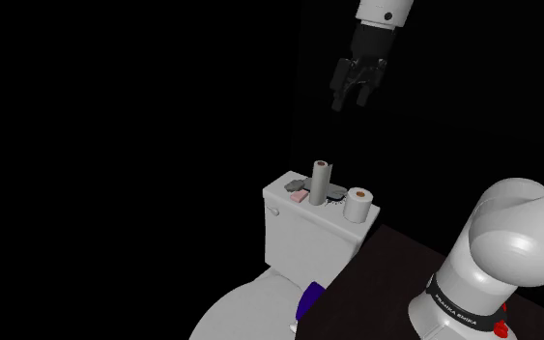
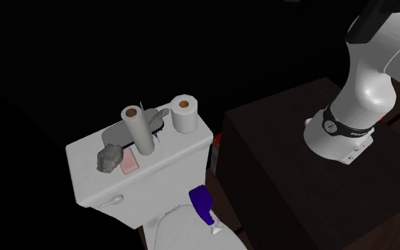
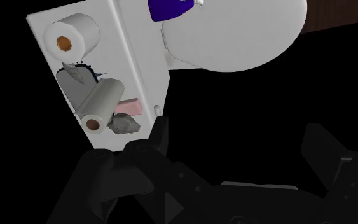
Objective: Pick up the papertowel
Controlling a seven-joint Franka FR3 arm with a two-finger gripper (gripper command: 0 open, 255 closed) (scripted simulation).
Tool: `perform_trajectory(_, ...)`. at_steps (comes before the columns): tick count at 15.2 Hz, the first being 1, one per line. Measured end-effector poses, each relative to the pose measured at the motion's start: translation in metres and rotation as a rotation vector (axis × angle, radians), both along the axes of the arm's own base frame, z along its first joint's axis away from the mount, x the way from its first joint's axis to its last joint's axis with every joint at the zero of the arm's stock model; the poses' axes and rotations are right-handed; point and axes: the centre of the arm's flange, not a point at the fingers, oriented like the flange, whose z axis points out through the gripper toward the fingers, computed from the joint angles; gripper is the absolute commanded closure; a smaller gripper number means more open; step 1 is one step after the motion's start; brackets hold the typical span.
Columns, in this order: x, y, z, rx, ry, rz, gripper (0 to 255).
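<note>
nearest in the shoulder view, a dark brown stand [image 1: 386,275] with the base of the white arm [image 1: 511,232] on it; just beside the stand, a blue bottle-like thing [image 1: 307,299] against the white toilet bowl [image 1: 245,314]; behind the bowl, the white toilet tank [image 1: 308,241], its lid carrying several things; on the lid's end toward the stand, a short white toilet roll [image 1: 359,204], upright, brown core showing; near the middle of the lid, the papertowel [image 1: 320,184], a tall grey roll standing upright with a brown core at its top, apart from the toilet roll; at its foot a dark grey flat thing [image 2: 114,135], on it or at its edge, cannot tell which; just beside the papertowel's foot, a pink bar [image 2: 129,162], and next to that a rough grey lump [image 2: 107,159]; farther up, well above the tank, the black pincer [image 1: 353,97] hanging from the arm and pointing down, released, its fingers [image 3: 158,137] standing wide apart with nothing between them, well clear of the papertowel; beyond the toilet and all around it, a black area.
</note>
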Motion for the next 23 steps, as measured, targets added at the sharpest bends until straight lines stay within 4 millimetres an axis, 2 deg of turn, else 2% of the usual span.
perform_trajectory(2,0.003,-0.005,-0.005,-0.001,0.001,-0.002,0)
perform_trajectory(5,0.026,-0.021,-0.025,-0.006,0.009,-0.011,0)
perform_trajectory(12,0.074,-0.066,-0.087,-0.019,0.028,-0.035,0)
perform_trajectory(23,0.145,-0.147,-0.185,-0.039,0.056,-0.074,0)
